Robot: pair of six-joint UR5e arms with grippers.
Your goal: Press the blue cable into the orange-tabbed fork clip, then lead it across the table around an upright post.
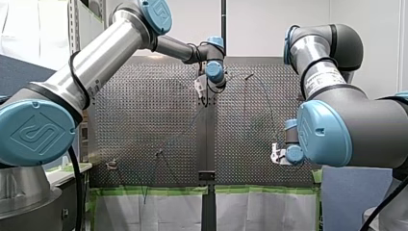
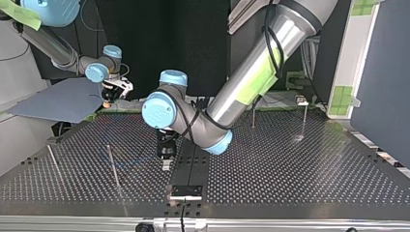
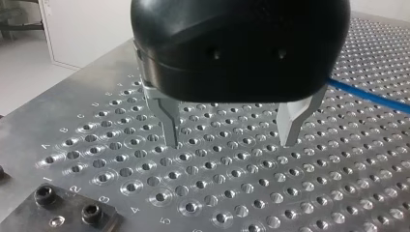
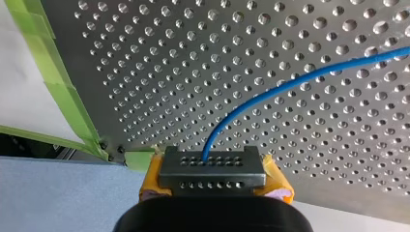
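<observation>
Blue thin cable (image 4: 270, 89) comes out from my right gripper (image 4: 212, 169), which sits at the edge of the shiny metal table full of little holes (image 4: 314, 159). That gripper has yellow pads and is squeezed tight on the cable's end. From there the cable lies loose over the table. It goes past my left gripper (image 3: 232, 142), beside it and not touching it.

My left gripper is black with 2 metal fingers (image 3: 170, 123). They are wide apart and hold nothing. They hang low over bare holes.

What could go wrong? If my left fingers close here, I think they will catch only air, because the cable is beside them, not between them. If they go lower, they may scrape the table. If my right arm pulls, the loose cable could slide away or catch on 1 of the thin metal upright posts (image 2: 113, 166). I cannot find the orange-tabbed clip for sure, so aiming for it would be a guess.
</observation>
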